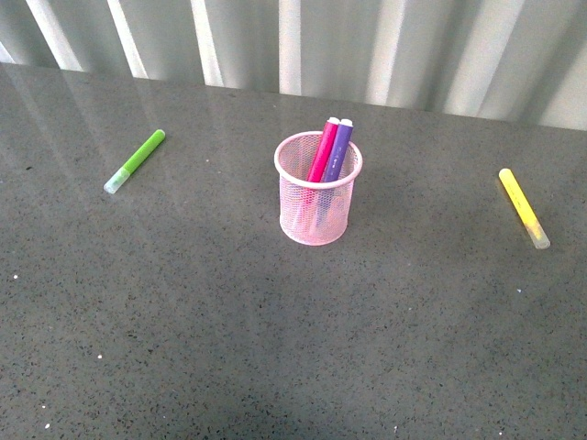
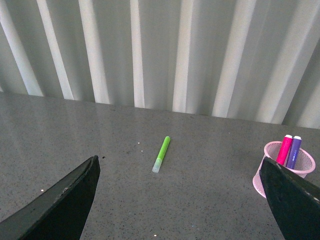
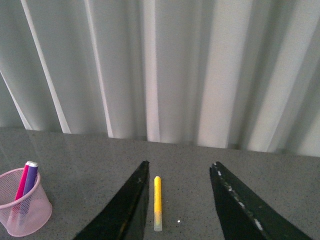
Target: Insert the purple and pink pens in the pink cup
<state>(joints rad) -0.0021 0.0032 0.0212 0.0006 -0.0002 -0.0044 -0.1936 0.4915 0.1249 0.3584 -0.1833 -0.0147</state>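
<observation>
Grey speckled stone makes up the worktop, whose near portion across the bottom of the front view is bare apart from a few pale flecks. Neither arm appears in that view.

At frame centre stands the pink cup, upright, of wire mesh with a solid rim. Inside it are the purple and pink pens, side by side and touching, leaning toward the upper right against the rim, their pale ends projecting above it. The magenta barrel is on the left, the purple on the right.

Left of the cup and well apart from it, in the upper left of the frame, a green marker lies flat on a diagonal, pale cap toward the lower left. At the right edge, equally far from the cup, a yellow marker lies flat, pale cap toward the lower right.

Left wrist view: the left pincer has its two dark fingers set wide apart at the bottom corners, with nothing between them. The green marker lies on the surface beyond; the cup sits at the right edge, partly behind one finger.

Right wrist view: the right pincer is parted and grips nothing. The yellow marker appears between its fingers, apparently on the surface beyond them, though depth is hard to judge.

A pale corrugated wall closes the far side.
</observation>
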